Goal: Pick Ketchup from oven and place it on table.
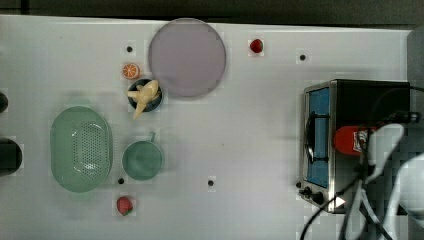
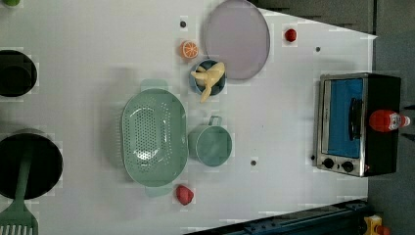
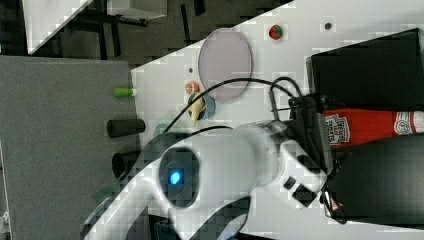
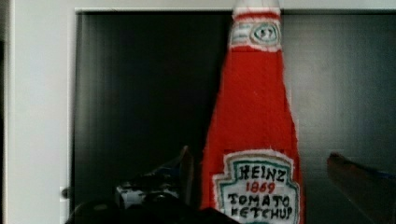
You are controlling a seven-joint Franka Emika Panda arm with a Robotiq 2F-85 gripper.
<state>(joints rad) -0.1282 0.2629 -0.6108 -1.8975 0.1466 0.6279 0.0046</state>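
Note:
The ketchup (image 1: pixel 348 140) is a red bottle with a white label, lying on its side on the black top of the oven (image 1: pixel 318 135). The oven stands at the top view's right on the white table (image 1: pixel 240 125), with its blue glass door shut. The left view has the ketchup (image 2: pixel 385 120) on the oven (image 2: pixel 342 122) too. My gripper (image 4: pixel 268 172) is open, with one finger (image 4: pixel 187 165) close beside the ketchup (image 4: pixel 254 116) and the other further off on its opposite side. In the right view my white arm reaches to the ketchup (image 3: pixel 370 125).
On the table stand a purple plate (image 1: pixel 187 57), a green colander (image 1: pixel 81 148), a teal cup (image 1: pixel 143 160), a blue bowl with a banana (image 1: pixel 145 95), an orange slice (image 1: pixel 131 71) and two strawberries (image 1: pixel 256 46) (image 1: pixel 124 205). The arm's cables (image 1: pixel 350 210) hang by the oven.

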